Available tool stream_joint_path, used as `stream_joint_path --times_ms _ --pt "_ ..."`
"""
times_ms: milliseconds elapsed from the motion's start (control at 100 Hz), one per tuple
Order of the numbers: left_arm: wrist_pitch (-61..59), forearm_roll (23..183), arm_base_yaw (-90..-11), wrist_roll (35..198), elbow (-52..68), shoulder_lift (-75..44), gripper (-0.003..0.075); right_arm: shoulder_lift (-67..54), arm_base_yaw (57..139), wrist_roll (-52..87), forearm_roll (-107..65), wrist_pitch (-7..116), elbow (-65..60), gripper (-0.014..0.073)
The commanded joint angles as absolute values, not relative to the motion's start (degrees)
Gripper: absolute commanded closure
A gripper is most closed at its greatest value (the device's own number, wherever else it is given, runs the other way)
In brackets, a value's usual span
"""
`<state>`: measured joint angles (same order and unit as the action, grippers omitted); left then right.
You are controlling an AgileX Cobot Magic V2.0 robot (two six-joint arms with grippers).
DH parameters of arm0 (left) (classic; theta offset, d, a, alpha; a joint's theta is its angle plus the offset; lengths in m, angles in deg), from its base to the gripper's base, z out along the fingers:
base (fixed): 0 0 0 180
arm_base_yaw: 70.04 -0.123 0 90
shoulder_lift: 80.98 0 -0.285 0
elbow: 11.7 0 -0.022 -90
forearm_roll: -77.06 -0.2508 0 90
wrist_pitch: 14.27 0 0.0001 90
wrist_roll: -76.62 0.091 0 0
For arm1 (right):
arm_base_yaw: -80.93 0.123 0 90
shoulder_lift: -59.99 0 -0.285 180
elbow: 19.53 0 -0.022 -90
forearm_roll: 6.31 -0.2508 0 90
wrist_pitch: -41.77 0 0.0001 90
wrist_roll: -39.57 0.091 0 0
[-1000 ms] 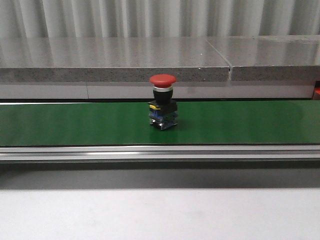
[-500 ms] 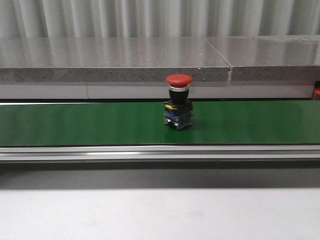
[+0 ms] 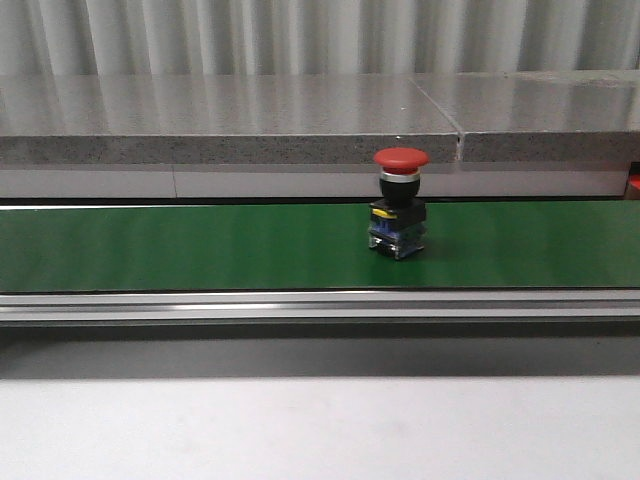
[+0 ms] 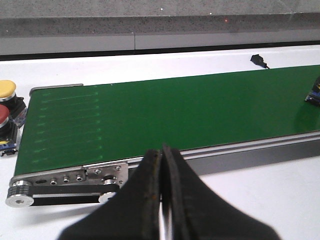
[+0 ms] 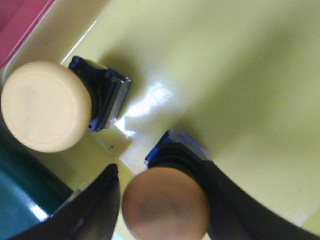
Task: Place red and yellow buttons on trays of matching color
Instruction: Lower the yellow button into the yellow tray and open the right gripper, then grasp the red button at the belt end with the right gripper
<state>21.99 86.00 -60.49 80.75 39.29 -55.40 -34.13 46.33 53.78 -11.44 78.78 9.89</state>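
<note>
A red button [image 3: 400, 200] with a black base stands upright on the green belt [image 3: 150, 245]; its base also shows at the edge of the left wrist view [image 4: 315, 93]. My left gripper [image 4: 162, 162] is shut and empty, low before the belt's end. My right gripper [image 5: 160, 170] is open over the yellow tray [image 5: 240, 75], with a finger on each side of a yellow button [image 5: 165, 202] that stands on the tray. A second yellow button [image 5: 45, 105] stands on the same tray beside it. Neither gripper shows in the front view.
A yellow button [image 4: 7, 88] and a red button [image 4: 3, 116] wait on the white table beside the belt's end roller [image 4: 20, 192]. A corner of the red tray [image 5: 20, 20] adjoins the yellow tray. A grey stone ledge [image 3: 230, 120] runs behind the belt.
The red button has ridden to the right along the belt, from about the middle to right of the middle. Nothing else has moved in the front view.
</note>
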Motion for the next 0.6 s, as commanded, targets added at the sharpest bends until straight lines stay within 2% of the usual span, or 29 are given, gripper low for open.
stream_joint_path --times_ms 0,60,320,590 --pt "18.02 86.95 -59.98 80.76 37.73 -54.88 0.0741 -32.47 46.03 53.21 -11.67 76.85 8.64 0.0101" --pt "18.02 86.95 -59.98 80.76 37.73 -54.88 0.0741 -32.18 46.03 53.21 -11.33 76.89 8.64 0.0073" --pt "18.02 86.95 -59.98 80.76 37.73 -54.88 0.0741 -24.33 46.27 53.19 -7.87 79.25 8.59 0.0074" --pt "18.02 86.95 -59.98 80.76 37.73 -54.88 0.0741 -15.49 52.09 49.43 -7.58 86.24 8.13 0.0074"
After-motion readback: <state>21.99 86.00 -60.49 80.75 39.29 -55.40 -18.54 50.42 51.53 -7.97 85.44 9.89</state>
